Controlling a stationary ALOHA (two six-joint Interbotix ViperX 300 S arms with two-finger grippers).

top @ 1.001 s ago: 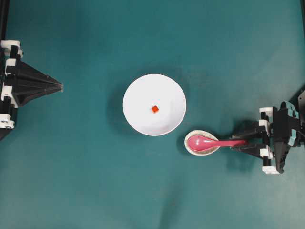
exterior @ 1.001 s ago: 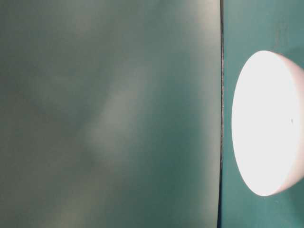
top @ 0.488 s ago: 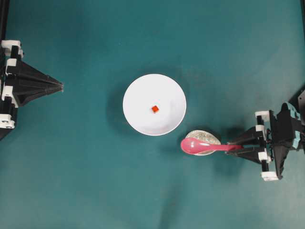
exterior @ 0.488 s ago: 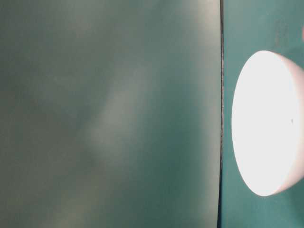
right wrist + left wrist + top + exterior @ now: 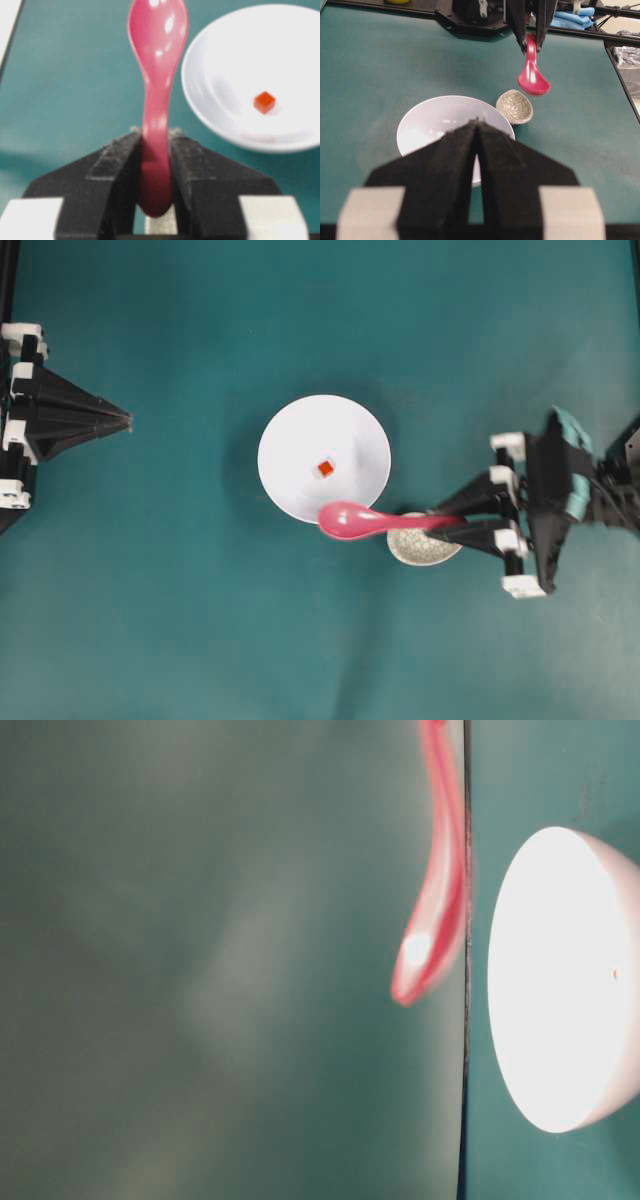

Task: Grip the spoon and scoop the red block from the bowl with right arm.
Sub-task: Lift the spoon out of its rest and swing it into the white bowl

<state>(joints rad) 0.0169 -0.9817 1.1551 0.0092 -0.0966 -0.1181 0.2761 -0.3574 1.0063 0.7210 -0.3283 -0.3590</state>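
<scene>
I had the spoon (image 5: 375, 522) pinched by its flat handle in the right gripper (image 5: 455, 523), its fingers (image 5: 117, 165) pressed on both sides; it was glossy pink with a deep oval scoop, held in the air with the scoop over the near rim of the bowl (image 5: 290, 435). The red block (image 5: 325, 469), a tiny cube, sat near the middle of that plain white bowl, apart from the spoon. A small speckled dish (image 5: 420, 546) stood just beside the bowl, under the handle. The left gripper (image 5: 128, 421) stayed off to the side, its jaws together and holding nothing. The table (image 5: 200, 620) was a matte teal surface; from the left wrist I saw blue cloth (image 5: 572, 19) past its far edge.
</scene>
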